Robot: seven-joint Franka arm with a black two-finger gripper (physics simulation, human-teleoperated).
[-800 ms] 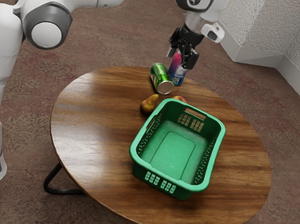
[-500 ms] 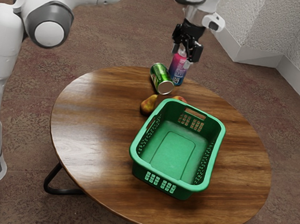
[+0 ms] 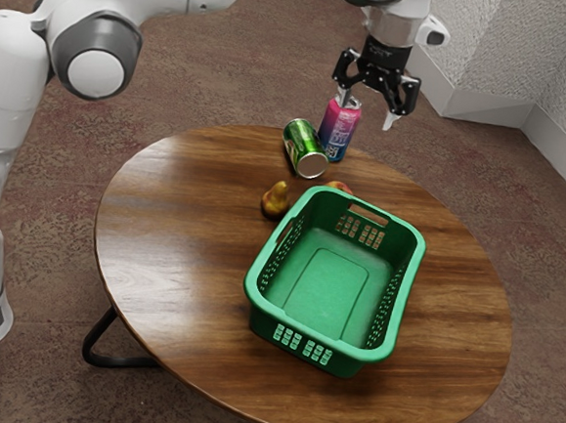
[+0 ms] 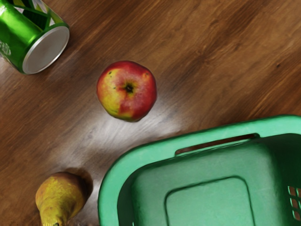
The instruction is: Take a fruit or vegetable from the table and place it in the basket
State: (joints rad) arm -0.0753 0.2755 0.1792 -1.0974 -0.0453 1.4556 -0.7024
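Gripper (image 3: pixel 367 110) turned since earlier — jaws spread wide, holding nothing, pear (image 3: pixel 275 203) slightly shifted

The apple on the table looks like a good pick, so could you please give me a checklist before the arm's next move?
1. My gripper open: ok.
2. Bare wood around the apple, apart from the green can, the pear and the basket: ok.
3. Basket upright, its opening facing up: ok.
4. Gripper down at the apple: not ok, it is above the table.
5. Fingers free of the pink and blue can: cannot tell, they overlap in the exterior view.
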